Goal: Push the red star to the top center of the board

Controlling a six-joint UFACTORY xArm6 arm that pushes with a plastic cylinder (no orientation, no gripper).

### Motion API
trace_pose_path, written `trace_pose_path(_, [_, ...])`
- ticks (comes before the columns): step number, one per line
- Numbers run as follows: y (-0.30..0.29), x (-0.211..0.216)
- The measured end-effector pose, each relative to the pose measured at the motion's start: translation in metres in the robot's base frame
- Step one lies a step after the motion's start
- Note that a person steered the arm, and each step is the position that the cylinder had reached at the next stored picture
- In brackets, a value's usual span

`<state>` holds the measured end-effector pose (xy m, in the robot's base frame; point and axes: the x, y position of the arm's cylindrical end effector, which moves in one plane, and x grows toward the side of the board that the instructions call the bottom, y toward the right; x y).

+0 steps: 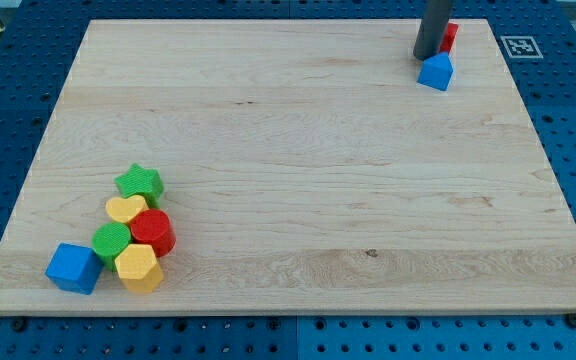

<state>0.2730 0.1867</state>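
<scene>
My tip (423,56) rests on a wooden board (298,170) near its top right corner. I carry no claw, only a straight dark rod, so nothing opens or closes. A red block (450,37), its shape mostly hidden behind the rod, sits just to the view's right of my tip; it may be the red star, but I cannot tell. A blue block (436,72) with a pointed top lies just below. Well apart, at bottom left, cluster a green star (140,183), yellow heart (125,210), red cylinder (152,232), green block (111,241), yellow hexagon (139,267) and blue cube (73,267).
</scene>
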Motion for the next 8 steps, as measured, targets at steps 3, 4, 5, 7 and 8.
trace_pose_path(3, [0.075, 0.010])
trace_pose_path(4, [0.076, -0.022])
trace_pose_path(5, [0.054, -0.040])
trace_pose_path(7, [0.022, -0.043])
trace_pose_path(8, [0.020, -0.042])
